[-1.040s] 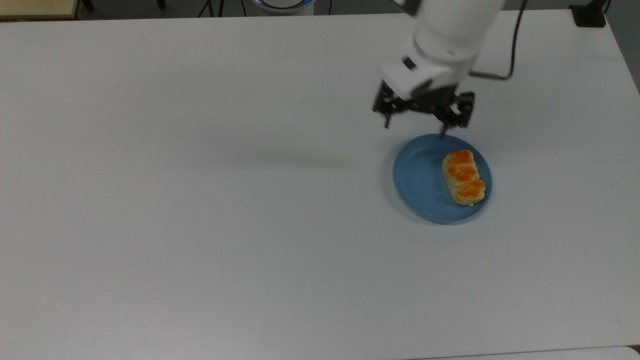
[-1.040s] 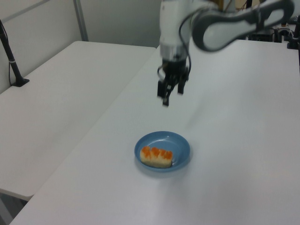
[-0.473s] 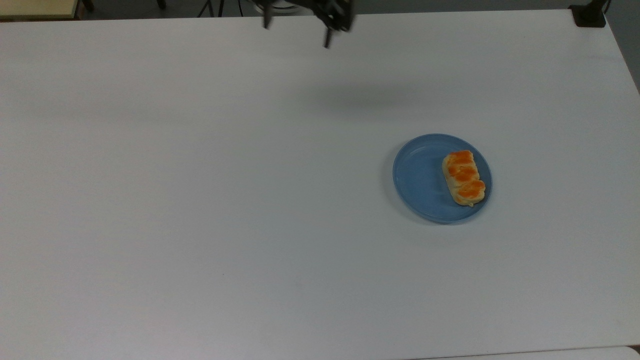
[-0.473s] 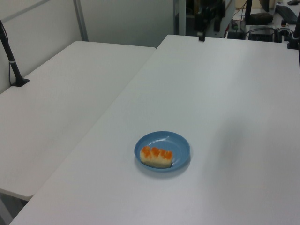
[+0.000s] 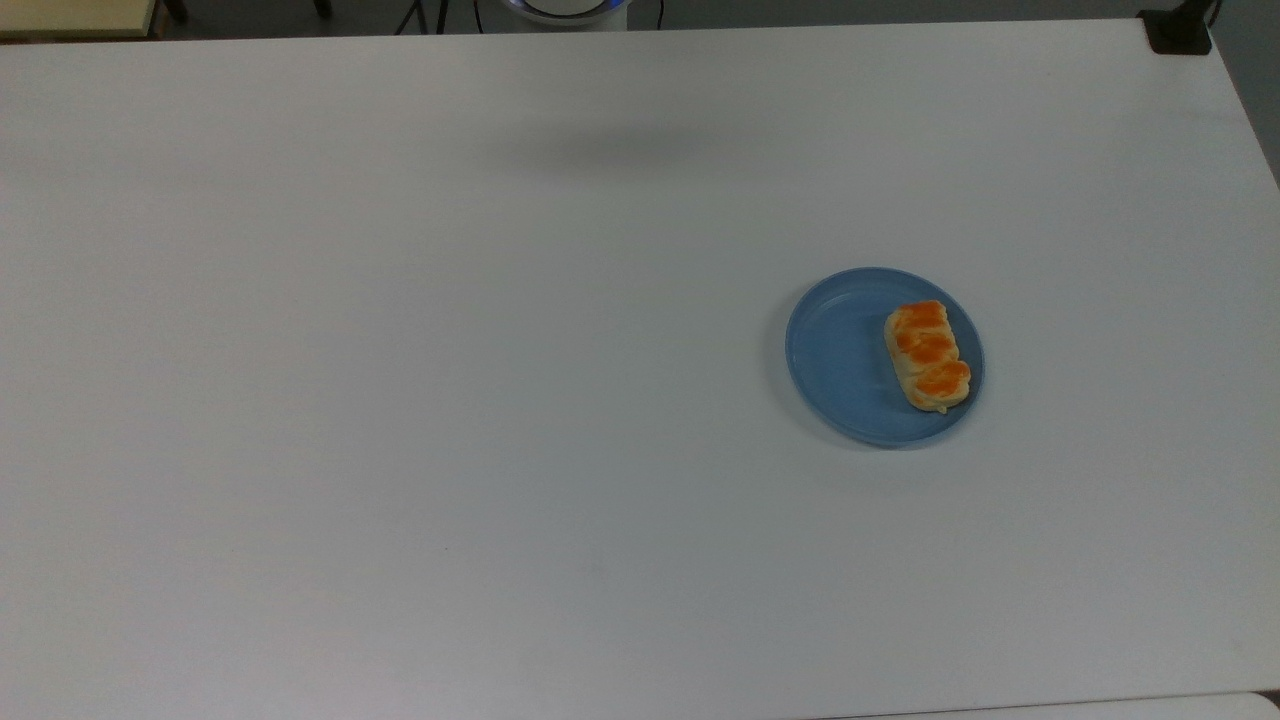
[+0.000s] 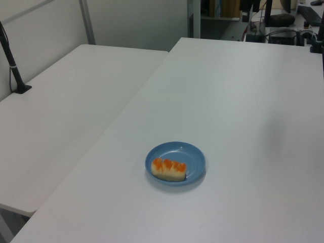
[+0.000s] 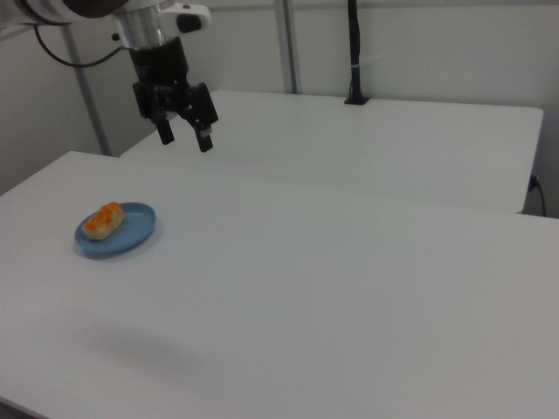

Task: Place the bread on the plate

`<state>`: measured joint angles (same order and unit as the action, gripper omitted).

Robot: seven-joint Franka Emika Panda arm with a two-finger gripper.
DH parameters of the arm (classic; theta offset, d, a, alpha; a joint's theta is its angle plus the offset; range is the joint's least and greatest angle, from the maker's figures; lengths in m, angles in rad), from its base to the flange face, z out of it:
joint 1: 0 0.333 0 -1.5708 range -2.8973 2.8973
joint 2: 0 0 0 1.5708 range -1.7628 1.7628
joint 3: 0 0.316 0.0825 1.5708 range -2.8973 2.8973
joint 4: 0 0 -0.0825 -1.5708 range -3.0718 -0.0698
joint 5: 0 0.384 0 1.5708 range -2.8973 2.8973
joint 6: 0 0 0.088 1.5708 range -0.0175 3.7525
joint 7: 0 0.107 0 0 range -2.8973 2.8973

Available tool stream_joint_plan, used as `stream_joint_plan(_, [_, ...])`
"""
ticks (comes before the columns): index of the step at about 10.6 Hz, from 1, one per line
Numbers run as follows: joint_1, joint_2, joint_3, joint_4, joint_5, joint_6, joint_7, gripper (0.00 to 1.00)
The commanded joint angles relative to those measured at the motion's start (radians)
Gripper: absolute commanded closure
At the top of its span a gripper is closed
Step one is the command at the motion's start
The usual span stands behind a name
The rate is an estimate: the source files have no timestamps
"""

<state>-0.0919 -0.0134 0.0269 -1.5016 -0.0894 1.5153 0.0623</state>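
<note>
The white counter carries the blue plate, near the top view's right side. In the right view the tool hangs high in the air, well apart from the plate, its two fingers spread and holding nothing. The bread lies on the plate's right half in the top view, against the rim.

2 white tables side by side, pale wall behind, black pole
</note>
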Motion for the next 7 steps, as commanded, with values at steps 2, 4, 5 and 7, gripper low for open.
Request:
stream_joint_plan(2, [-0.048,-0.034,-0.013,-0.112,0.010,0.146,-0.088,0.00])
stream_joint_plan(4, [-0.048,-0.037,-0.038,-0.121,0.007,0.168,-0.143,0.00])
stream_joint_plan(5, [-0.046,-0.037,-0.041,-0.121,0.007,0.166,-0.144,0.00])
stream_joint_plan(7, [-0.043,-0.034,-0.041,-0.124,0.008,0.169,-0.144,0.00])
